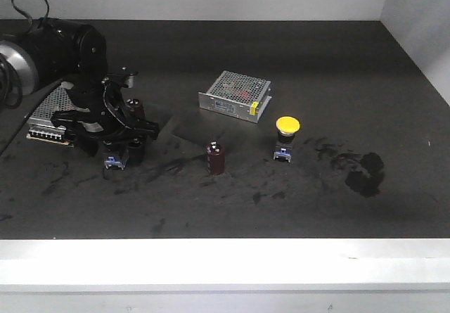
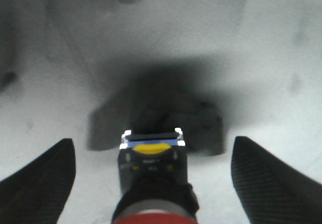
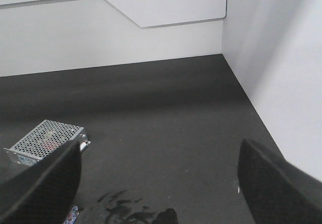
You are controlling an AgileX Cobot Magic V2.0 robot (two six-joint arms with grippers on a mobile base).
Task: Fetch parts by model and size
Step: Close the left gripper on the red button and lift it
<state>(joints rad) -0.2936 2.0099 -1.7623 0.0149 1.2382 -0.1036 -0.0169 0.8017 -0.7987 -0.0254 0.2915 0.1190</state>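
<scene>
Far left in the front view, our left gripper point(image 1: 112, 141) hangs over the red-capped switch point(image 1: 114, 162); the yellow-capped switch point(image 1: 287, 133) stands mid-right. Left wrist view: jaws wide, straddling it, so we should centre before closing on its black body. Right wrist view: right gripper point(image 3: 161, 183) spread, empty.

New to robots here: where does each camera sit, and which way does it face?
Front view: above the table, looking down; left gripper shows at left.
Left wrist: on that arm, looking at the red-capped switch between its open fingers.
Right wrist: faces the back corner past the open right gripper.
Front and right views share the central mesh box.
</scene>
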